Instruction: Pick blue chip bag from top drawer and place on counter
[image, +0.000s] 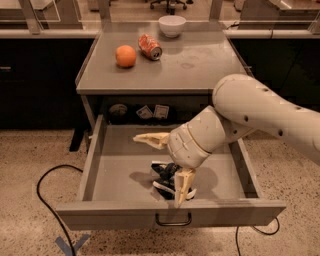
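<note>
The top drawer (120, 172) is pulled out, and the blue chip bag (164, 175) lies on its floor, near the front wall. The gripper (157, 170) hangs low over the bag with its two fingers spread very wide. One finger points left and the other points down, right at the bag. It holds nothing. The bag looks crinkly and slippery, so I think the fingers could push it away or pinch only a corner, and then it could slip out on the way up. The lower finger could also bump the front wall. On the counter (200, 65) sit an orange (126, 56), a soda can (150, 46) and a bowl (172, 25), which a careless drop could knock.
</note>
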